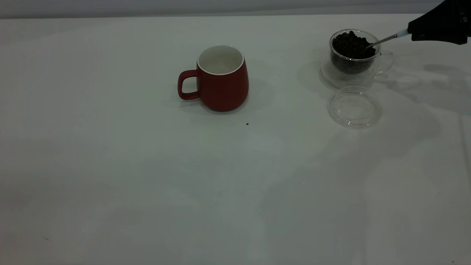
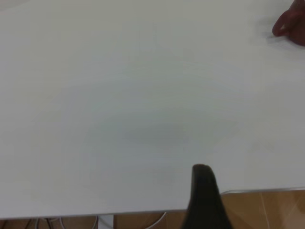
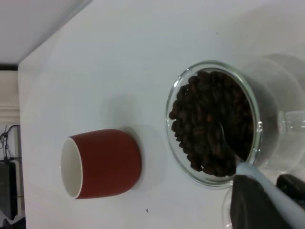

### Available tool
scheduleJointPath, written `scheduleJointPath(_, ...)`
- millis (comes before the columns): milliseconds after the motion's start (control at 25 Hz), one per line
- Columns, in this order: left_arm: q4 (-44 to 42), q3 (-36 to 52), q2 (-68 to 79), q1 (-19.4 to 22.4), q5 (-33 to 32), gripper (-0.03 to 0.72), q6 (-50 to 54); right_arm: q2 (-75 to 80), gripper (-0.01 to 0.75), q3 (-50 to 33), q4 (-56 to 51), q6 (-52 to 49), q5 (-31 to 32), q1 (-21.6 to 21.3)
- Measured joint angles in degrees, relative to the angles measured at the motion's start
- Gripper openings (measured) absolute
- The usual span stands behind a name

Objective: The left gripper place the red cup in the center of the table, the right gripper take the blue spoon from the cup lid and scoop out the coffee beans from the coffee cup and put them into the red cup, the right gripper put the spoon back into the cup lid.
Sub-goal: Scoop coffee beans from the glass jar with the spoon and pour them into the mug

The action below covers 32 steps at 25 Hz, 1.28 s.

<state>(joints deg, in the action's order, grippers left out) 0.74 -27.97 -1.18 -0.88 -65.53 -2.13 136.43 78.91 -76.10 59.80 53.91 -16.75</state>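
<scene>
The red cup (image 1: 222, 86) stands upright at the table's (image 1: 147, 184) middle, handle to the left, white inside empty; it also shows in the right wrist view (image 3: 107, 162). The clear coffee cup (image 1: 382, 60) stands at the far right, full of coffee beans (image 1: 351, 44). My right gripper (image 1: 412, 32) is shut on the blue spoon's pale handle (image 3: 267, 183). The spoon's (image 1: 384, 39) metal bowl is dipped into the beans (image 3: 205, 124). The cup lid (image 1: 354, 106) lies empty just in front of the coffee cup. My left gripper (image 2: 205, 195) is out of the exterior view, over the table's edge.
A tiny dark speck (image 1: 247, 124) lies on the table in front of the red cup. The left wrist view shows the table's edge (image 2: 257, 192), brown floor beyond it, and a corner of the red cup (image 2: 291, 26) far off.
</scene>
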Motion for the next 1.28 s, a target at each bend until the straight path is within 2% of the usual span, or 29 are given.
scheduleJointPath(280,0.0,0.0,0.0,0.0,0.0,0.587,0.0,0.0,0.109,0.0,0.0,0.21,0.16,-0.11)
scheduleJointPath(680,0.0,0.0,0.0,0.0,0.0,0.587,0.0,0.04,0.109,0.0,-0.34,0.21,2.26,-2.66)
scheduleJointPath(1280,0.0,0.0,0.0,0.01,0.0,0.587,0.0,2.89,0.109,0.1,-3.43,1.05,6.04,-2.93)
